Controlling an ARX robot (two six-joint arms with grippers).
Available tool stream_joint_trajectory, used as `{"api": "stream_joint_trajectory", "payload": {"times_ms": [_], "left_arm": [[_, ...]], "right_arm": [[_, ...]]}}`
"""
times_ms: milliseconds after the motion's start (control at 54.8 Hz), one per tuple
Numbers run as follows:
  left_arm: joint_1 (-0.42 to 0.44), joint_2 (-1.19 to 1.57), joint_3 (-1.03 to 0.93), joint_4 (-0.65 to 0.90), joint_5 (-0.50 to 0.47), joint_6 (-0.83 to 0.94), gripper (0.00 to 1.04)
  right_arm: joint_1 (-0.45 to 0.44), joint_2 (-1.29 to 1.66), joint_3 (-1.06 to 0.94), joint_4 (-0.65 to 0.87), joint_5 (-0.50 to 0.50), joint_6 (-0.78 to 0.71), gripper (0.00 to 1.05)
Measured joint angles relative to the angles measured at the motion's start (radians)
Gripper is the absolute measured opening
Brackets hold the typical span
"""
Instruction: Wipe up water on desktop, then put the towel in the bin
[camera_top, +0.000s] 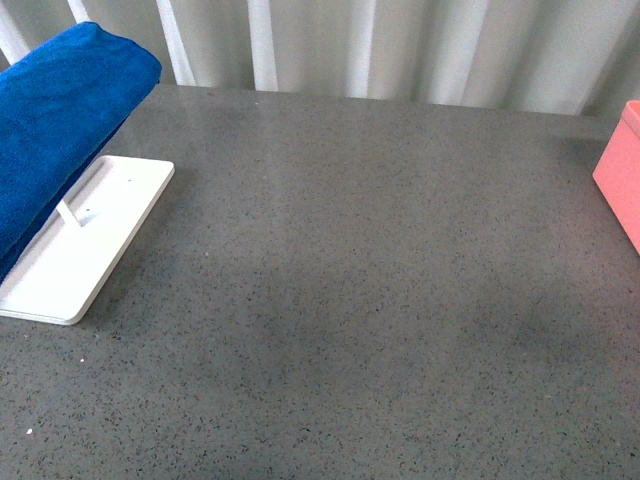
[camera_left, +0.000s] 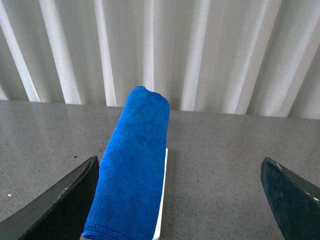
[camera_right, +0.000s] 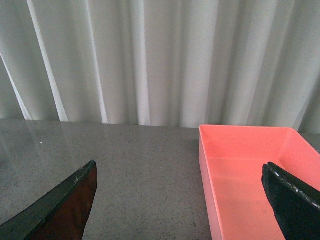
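Towel: the towel (camera_top: 60, 130) is seen folded into a long bundle at the far left of the desktop (camera_top: 380, 300), raised above the white tray (camera_top: 95, 245); what carries it is mostly hidden.
Long axis: it is laid from the near-left edge toward the curtain (camera_top: 400, 50), slanted slightly rightward; one short end is pointed at the curtain, the other back toward the robot.
Relation to the jaws: the towel is found ahead of the left gripper (camera_left: 178, 165), offset to one finger's side and well apart from the other; its length is run along the line of approach, not across the gap.
Nearer arm: the left is judged nearer; the right gripper (camera_right: 178, 167) is faced toward the bin (camera_right: 250, 165).
Left jaws: spread wide, nothing held.
Right jaws: spread wide, nothing held.
Bin: set at the far right edge of the desktop, open-topped, well apart from the towel.
Water: none can be made out on the speckled surface.
Step judged: the towel has not yet been grasped; a closure across its narrow width is called for.
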Motion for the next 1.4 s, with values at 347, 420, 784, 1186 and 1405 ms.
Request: {"api": "stream_joint_trajectory", "payload": {"times_ms": [347, 420, 784, 1186, 1405], "left_arm": [[0.000, 0.000, 0.000, 0.000, 0.000, 0.000, 0.98], [0.000, 0.000, 0.000, 0.000, 0.000, 0.000, 0.98], [0.000, 0.000, 0.000, 0.000, 0.000, 0.000, 0.98], [-0.047, 0.165, 0.110, -0.266, -0.170, -0.031, 0.98], [-0.066, 0.521, 0.264, -0.014, -0.180, 0.029, 0.98]], "right_arm": [[0.000, 0.000, 0.000, 0.000, 0.000, 0.000, 0.98], [0.000, 0.000, 0.000, 0.000, 0.000, 0.000, 0.98], [0.000, 0.000, 0.000, 0.000, 0.000, 0.000, 0.98], [0.000, 0.000, 0.000, 0.000, 0.000, 0.000, 0.98], [0.000, 0.000, 0.000, 0.000, 0.000, 0.000, 0.98]]}}
